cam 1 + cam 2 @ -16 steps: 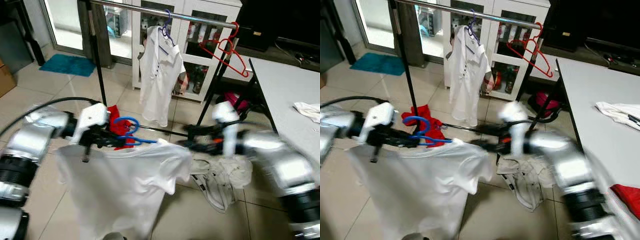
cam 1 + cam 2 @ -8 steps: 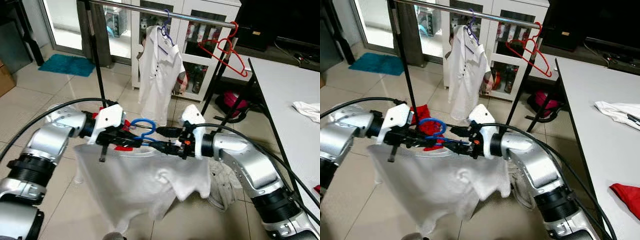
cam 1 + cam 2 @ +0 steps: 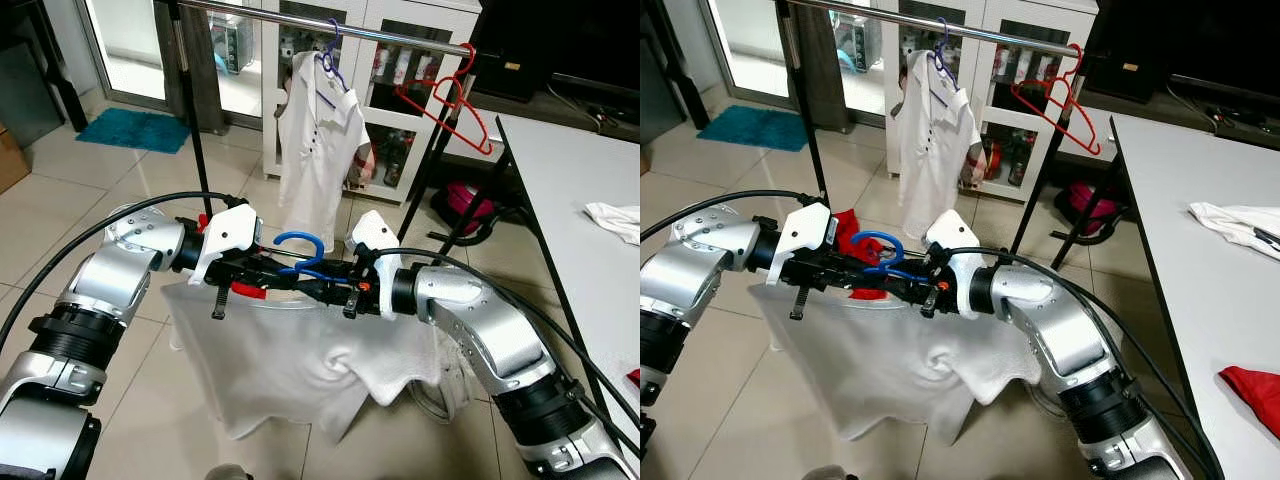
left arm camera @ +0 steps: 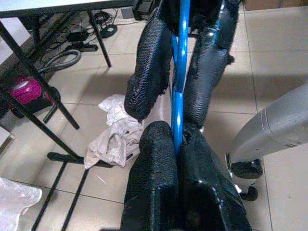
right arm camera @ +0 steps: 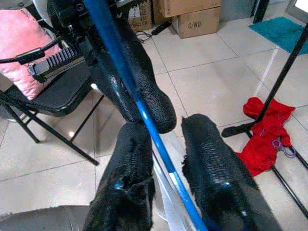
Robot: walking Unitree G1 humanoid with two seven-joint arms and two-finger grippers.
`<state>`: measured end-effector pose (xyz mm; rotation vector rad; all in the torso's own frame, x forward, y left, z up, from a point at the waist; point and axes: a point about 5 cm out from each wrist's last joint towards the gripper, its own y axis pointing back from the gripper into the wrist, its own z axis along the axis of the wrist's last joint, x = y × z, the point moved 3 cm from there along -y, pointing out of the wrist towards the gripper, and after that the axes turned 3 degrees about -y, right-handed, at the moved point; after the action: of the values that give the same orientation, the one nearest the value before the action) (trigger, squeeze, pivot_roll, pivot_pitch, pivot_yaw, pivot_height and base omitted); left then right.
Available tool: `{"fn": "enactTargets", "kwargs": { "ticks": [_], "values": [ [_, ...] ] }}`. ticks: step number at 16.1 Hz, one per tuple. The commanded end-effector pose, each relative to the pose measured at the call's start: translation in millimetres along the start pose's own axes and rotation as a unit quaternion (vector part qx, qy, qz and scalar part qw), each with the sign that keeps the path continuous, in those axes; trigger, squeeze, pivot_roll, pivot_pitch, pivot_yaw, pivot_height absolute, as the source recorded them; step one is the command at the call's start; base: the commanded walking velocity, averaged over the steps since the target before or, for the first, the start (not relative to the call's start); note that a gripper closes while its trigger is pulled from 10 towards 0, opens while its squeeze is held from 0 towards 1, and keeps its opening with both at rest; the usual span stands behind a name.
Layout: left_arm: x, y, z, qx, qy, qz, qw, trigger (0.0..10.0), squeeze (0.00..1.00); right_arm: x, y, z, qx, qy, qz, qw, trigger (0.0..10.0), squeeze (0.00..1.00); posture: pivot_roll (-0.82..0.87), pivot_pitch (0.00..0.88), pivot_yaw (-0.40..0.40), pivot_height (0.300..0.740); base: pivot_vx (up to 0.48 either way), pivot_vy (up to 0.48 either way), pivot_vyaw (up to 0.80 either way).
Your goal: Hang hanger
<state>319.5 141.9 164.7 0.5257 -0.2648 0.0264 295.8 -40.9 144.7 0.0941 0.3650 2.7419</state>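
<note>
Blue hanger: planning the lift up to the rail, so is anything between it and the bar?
Nothing visible blocks it. The blue hanger, carrying the white shirt, sits in both hands below the rail; the hung shirt and red hanger leave a free stretch between them.

Red cloth (image 3: 231, 225) on tiled floor (image 3: 120, 170)

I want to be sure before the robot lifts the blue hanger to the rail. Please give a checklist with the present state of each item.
1. Left gripper clamped on the blue hanger: ok.
2. Right gripper closed on the hanger: not ok; there is a gap between bar and one finger.
3. White shirt seated on the hanger: ok; it drapes below.
4. Hook pointing up: ok.
5. Free space on the rail between the hung white shirt and the red hanger: ok.
</note>
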Motion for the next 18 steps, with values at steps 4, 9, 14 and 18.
{"fn": "enactTargets", "kwargs": {
  "ticks": [4,9,14,18],
  "values": [
    [5.9,3.2,10.3,-0.008,-0.018,0.009,1.0,0.0,0.0,-1.9,2.5,-0.4,0.009,0.007,0.005,1.0,0.0,0.0,-0.03,0.0,-0.068,0.74,0.0,0.0,0.0],
    [9.0,4.0,8.6,0.001,-0.015,0.029,0.999,2.9,0.0,-4.4,3.2,0.3,0.008,0.0,0.003,1.0,0.0,0.0,-0.03,0.0,-0.075,0.74,0.0,0.0,0.0],
    [10.4,10.7,10.0,-0.021,-0.007,0.048,0.999,10.0,1.0,-3.7,9.5,-2.4,0.007,-0.037,0.013,0.999,0.0,0.0,-0.04,0.0,-0.067,0.74,0.0,0.0,0.0],
    [9.4,14.1,15.1,-0.041,-0.002,0.05,0.998,10.0,1.0,-3.3,14.9,-6.5,0.011,-0.043,0.012,0.999,0.0,0.0,-0.03,0.0,-0.069,0.74,0.0,0.0,0.0]
  ]
}}
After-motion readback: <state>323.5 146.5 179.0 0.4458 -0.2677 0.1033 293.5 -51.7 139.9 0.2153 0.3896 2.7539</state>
